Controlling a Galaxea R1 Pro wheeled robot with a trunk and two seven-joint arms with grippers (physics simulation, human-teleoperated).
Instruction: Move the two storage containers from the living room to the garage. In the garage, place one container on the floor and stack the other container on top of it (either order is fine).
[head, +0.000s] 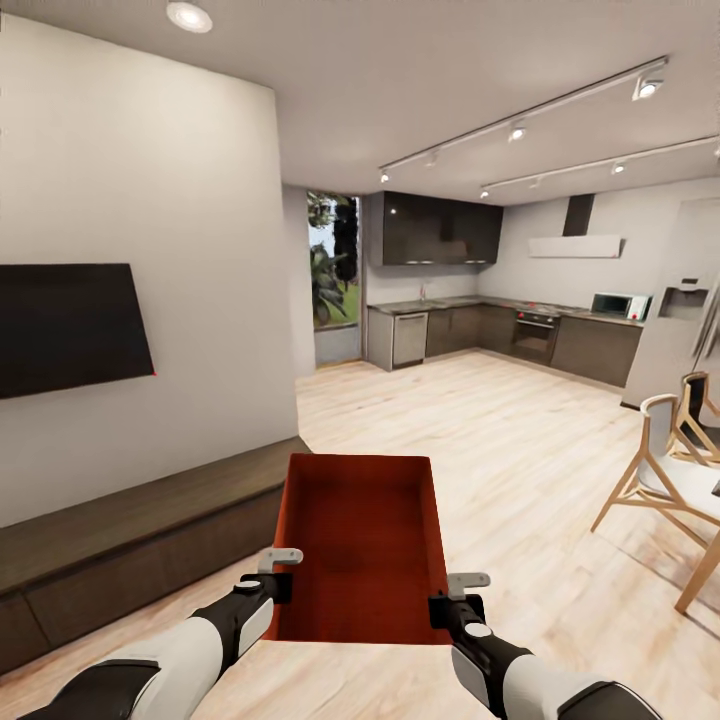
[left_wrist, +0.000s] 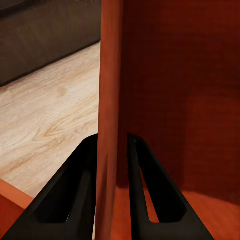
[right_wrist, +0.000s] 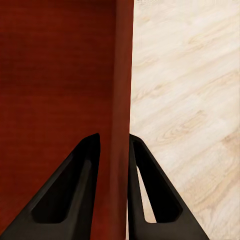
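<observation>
I carry 1 bin (head: 362, 545) at the lower centre of the head view, long axis pointing ahead, my left jaws (head: 281, 574) and right jaws (head: 452, 595) each pinched on a side wall, both arms equally near, above the wood floor (head: 520, 440).

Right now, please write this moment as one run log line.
carry | left pincer: shut on storage container wall | right pincer: shut on opposite wall | place: wood floor, kitchen ahead
</observation>
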